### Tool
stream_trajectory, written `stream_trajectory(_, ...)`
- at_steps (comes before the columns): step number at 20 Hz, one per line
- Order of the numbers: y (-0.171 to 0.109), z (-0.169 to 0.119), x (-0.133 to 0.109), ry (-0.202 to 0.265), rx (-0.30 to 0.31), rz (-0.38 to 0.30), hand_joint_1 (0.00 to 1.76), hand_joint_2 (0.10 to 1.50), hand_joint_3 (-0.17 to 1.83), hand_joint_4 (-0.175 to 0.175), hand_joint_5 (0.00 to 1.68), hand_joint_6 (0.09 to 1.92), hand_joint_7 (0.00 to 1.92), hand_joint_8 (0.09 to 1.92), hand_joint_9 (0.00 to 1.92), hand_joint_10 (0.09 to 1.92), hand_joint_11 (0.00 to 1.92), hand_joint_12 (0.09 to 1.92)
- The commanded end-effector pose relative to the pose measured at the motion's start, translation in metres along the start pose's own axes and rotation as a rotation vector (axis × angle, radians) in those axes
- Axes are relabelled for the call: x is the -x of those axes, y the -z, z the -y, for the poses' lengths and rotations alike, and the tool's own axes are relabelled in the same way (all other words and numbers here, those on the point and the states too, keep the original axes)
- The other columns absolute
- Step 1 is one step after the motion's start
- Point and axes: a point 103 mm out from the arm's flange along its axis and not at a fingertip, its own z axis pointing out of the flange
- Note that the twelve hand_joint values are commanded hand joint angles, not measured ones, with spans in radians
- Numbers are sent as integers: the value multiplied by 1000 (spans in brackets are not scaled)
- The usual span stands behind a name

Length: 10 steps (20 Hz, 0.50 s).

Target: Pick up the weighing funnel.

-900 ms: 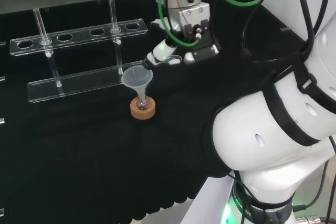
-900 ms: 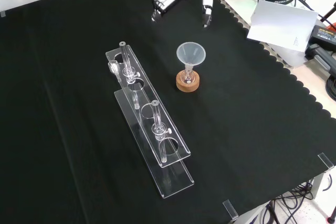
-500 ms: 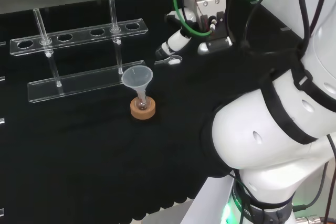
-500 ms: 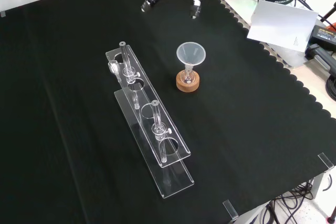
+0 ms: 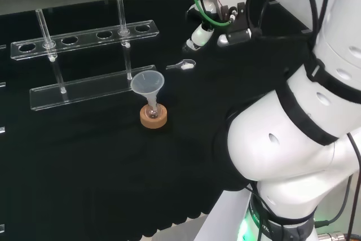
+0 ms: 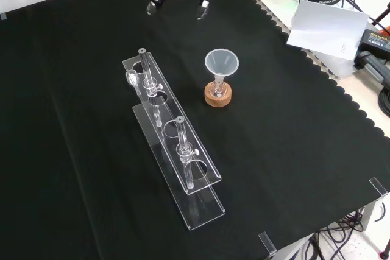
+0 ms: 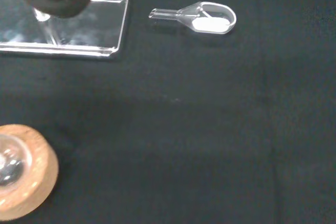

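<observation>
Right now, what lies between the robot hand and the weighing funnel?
In the head view, only bare black cloth lies between the robot hand and the weighing funnel.

Lab bench [image 6: 292, 150], glass funnel [image 5: 148, 83], clear tube rack [image 5: 84, 33]

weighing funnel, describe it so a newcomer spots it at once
In the head view, start at the long clear plastic rack on the black cloth, then the big clear cone-shaped funnel upright on its cork ring. Just right of it lies the small clear scoop-shaped weighing funnel, flat on the cloth, with a short stem.
</observation>
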Motion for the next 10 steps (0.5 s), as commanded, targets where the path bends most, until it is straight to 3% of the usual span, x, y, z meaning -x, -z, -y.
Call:
stream_trajectory(1, -8, -66, 31, -1, -26, 13, 835, 604, 422, -44, 387, 87, 383, 676, 601, 580, 403, 1335)
stream_trajectory(10, -36, -125, 25, 33, -54, 63, 838, 582, 473, -27, 435, 87, 357, 671, 585, 570, 434, 1316)
